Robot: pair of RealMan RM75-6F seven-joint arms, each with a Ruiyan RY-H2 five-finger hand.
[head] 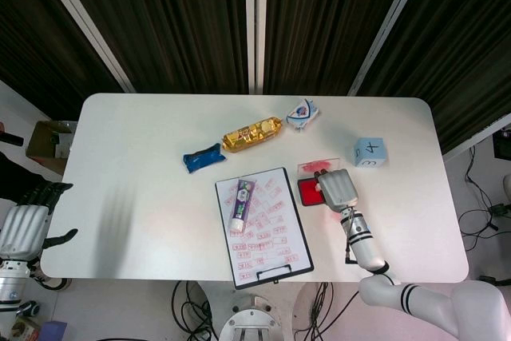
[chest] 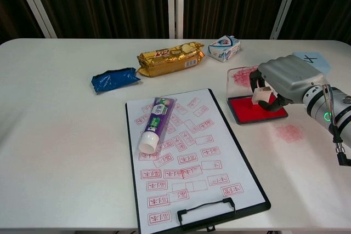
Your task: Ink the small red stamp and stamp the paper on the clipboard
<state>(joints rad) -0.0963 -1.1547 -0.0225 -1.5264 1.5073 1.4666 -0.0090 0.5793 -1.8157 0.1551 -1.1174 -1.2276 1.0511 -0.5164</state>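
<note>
Small red stamp (chest: 261, 95) pinched by right hand (chest: 285, 80) over ink pad (chest: 249, 112), left hand (head: 24, 225) off-table, fingers spread

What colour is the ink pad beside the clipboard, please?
Red ink pad, clearest in the chest view.

My right hand (chest: 279, 83) reaches forward over the table, fingers curled down (something small pinched beneath); my left hand (head: 24, 225) hangs off-table, fingers apart.
</note>
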